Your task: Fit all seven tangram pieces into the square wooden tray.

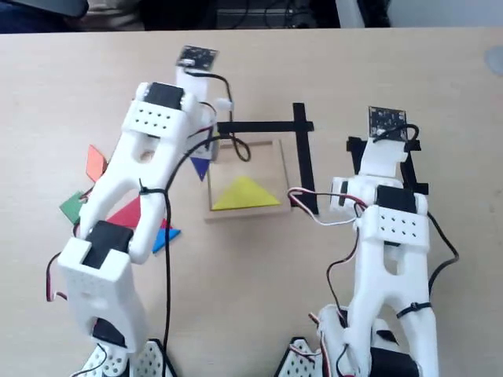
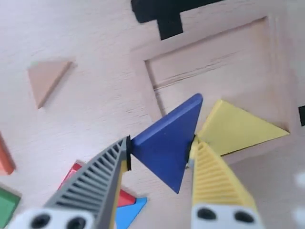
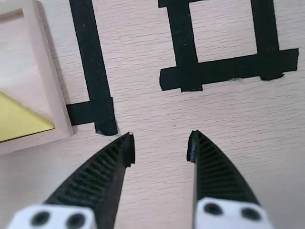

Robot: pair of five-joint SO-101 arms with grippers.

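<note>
Left wrist view, nearest first. My left gripper [image 2: 159, 149] is closed across the dark blue wooden triangle [image 2: 167, 143], one ribbed finger on a corner and the other on the long edge opposite, and the piece appears to be held clear of the table. Behind my fingers, the red triangular piece [image 2: 76, 169] and the light blue piece [image 2: 129, 214] lie loose on the table.

Just past the held piece is the near rim of the square wooden tray [image 2: 209, 71]. The blue triangle's tip overhangs the tray's left rim. The large yellow triangle [image 2: 238, 129] lies flat inside against the near wall, and the rest of the floor is bare. The black tape cross [image 2: 164, 14] is beyond the tray.

To seat the piece well, I should:
- carry it fully over the rim;
- turn my wrist until one edge runs parallel to the yellow triangle's slanted side;
- lower it flat, without nudging the yellow piece;
- release only once it rests on the floor.

My right gripper [image 3: 159, 143] hangs with its fingers apart and nothing between them, over bare table beside the tape.
</note>
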